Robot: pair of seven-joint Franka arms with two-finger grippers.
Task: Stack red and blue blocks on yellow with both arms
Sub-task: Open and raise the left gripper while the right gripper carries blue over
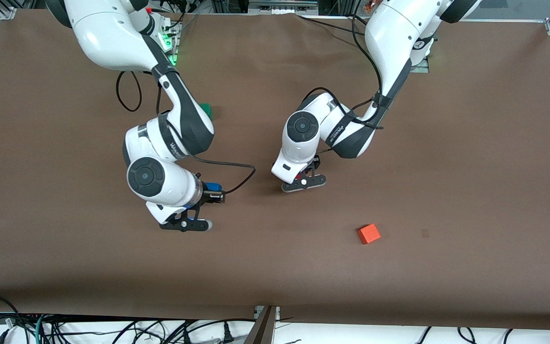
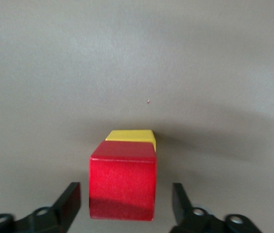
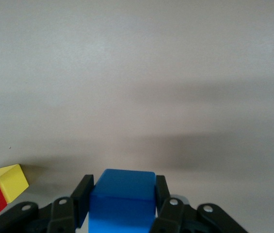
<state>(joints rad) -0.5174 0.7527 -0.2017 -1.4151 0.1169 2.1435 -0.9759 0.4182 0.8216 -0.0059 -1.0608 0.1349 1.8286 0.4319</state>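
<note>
Looking first at your left gripper (image 2: 126, 204), you can see its fingers (image 2: 69, 201) spread wide on either side of the red block (image 2: 122, 187), with a gap on each side, so nothing is gripped. That red block sits on the yellow block (image 2: 132, 136), slightly offset so a strip of yellow shows past its top edge. Take the yellow block as your landmark: the left gripper (image 1: 303, 184) hangs directly over it near the middle of the table (image 1: 470, 167), hiding the pair from the front camera.

Your right gripper (image 3: 122, 204) is clamped on the blue block (image 3: 122, 199), pads pressed to 2 opposite faces. It (image 1: 185, 224) is over bare table, well apart from the yellow block, toward the right arm's end; its wrist camera catches the yellow block (image 3: 10, 182) with red on it at the frame's edge.

An orange cube (image 1: 368, 234) lies nearer the front camera than the yellow block, toward the left arm's end. A green cube (image 1: 206, 111) peeks from under the right arm.

By my judgement, 1 of 2 placements is done. You have left: clear the left gripper away, then bring the blue block over and set it on the red.
</note>
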